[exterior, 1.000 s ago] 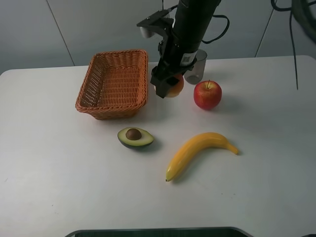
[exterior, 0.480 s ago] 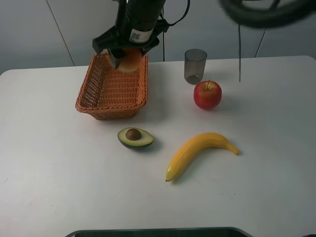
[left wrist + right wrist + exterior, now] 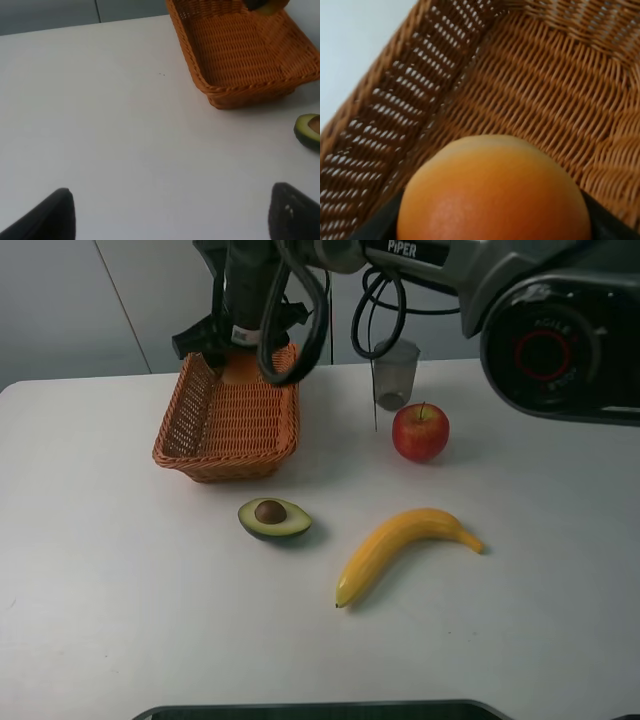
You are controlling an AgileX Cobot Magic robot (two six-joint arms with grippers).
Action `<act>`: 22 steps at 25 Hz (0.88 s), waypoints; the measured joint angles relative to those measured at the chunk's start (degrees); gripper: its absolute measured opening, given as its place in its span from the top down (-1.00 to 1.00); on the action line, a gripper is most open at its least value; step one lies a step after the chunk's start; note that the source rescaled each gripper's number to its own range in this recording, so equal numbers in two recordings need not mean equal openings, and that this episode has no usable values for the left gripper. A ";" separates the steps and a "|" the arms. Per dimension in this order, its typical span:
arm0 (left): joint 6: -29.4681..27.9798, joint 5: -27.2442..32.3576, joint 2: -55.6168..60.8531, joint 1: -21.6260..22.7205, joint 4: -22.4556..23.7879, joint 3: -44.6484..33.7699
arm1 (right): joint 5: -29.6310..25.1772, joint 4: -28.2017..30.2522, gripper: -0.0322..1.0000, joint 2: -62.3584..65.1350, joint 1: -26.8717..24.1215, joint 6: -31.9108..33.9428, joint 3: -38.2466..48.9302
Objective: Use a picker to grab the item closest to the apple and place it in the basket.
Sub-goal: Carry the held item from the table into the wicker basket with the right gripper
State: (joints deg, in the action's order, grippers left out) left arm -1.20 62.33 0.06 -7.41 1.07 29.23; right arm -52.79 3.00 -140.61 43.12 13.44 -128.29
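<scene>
Leftward since a second ago, my right gripper [image 3: 240, 350] pinches the round orange fruit [image 3: 492, 190] above the far end of the woven brown wicker basket [image 3: 228, 466]. My left gripper [image 3: 170, 215] hangs spread over the white table [image 3: 125, 125]. Beyond, the red apple [image 3: 420, 432] stands right of it.

Up high, the arm and its looping cables cover most of the orange fruit [image 3: 238, 368]. Only a sliver shows, and the far rim of the basket [image 3: 200, 430] slips behind them too. On the right wrist view, the fruit runs off the picture's edge, and the right gripper [image 3: 490, 227] shows only as dark corners flanking it. Left wrist now: the left gripper [image 3: 172, 207] shows just two cropped, blurry fingertips, spread wide. The avocado [image 3: 309, 131] is sliced off at the edge.
</scene>
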 joint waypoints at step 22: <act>0.31 0.00 0.00 0.00 0.00 0.00 | 2.89 0.70 0.94 -6.94 1.41 0.87 -0.44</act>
State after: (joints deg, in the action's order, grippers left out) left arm -0.89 62.33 0.06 -7.41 1.07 29.23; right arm -49.90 3.70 -147.55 44.53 14.31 -128.74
